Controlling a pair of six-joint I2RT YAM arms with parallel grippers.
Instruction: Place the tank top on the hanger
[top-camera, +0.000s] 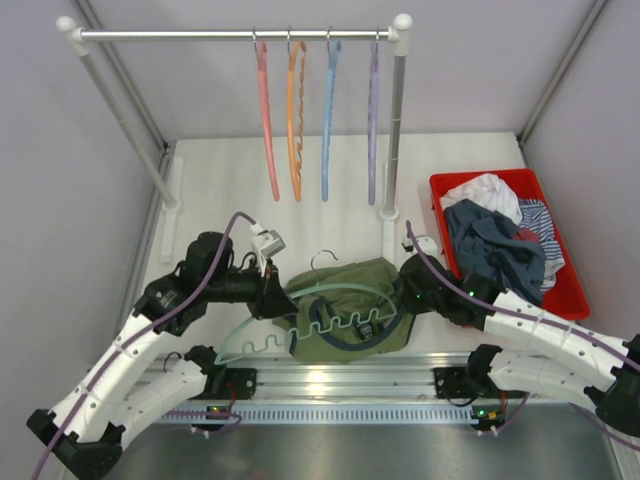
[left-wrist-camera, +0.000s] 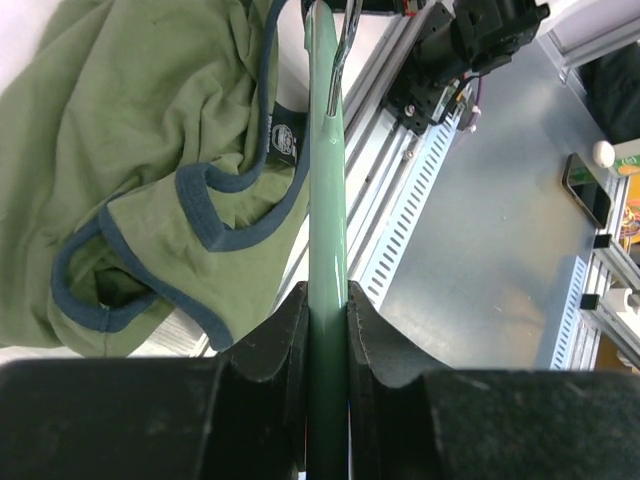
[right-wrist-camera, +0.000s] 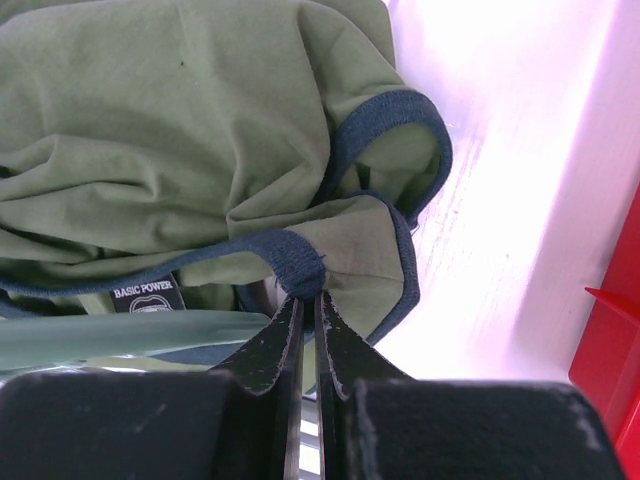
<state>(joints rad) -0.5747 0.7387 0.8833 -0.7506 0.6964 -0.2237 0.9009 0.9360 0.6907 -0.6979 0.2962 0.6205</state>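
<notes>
The olive-green tank top (top-camera: 352, 285) lies crumpled on the table between the two arms, its navy trim showing. The thin green hanger (top-camera: 262, 335) lies across it, its wavy edge over the cloth and its left end sticking out towards the front left. My left gripper (left-wrist-camera: 327, 295) is shut on the hanger (left-wrist-camera: 327, 190), clamping the bar between both pads beside the shirt (left-wrist-camera: 130, 120). My right gripper (right-wrist-camera: 309, 296) is shut on a bunched fold of navy trim at the edge of the tank top (right-wrist-camera: 180, 120). The hanger (right-wrist-camera: 100, 335) runs over the cloth to its left.
At the back, a clothes rail (top-camera: 235, 34) holds pink (top-camera: 267, 120), orange (top-camera: 295, 120), blue (top-camera: 328, 120) and purple (top-camera: 373, 120) hangers. A red bin (top-camera: 560, 290) with several garments stands at the right. An aluminium rail (top-camera: 330, 378) runs along the near edge.
</notes>
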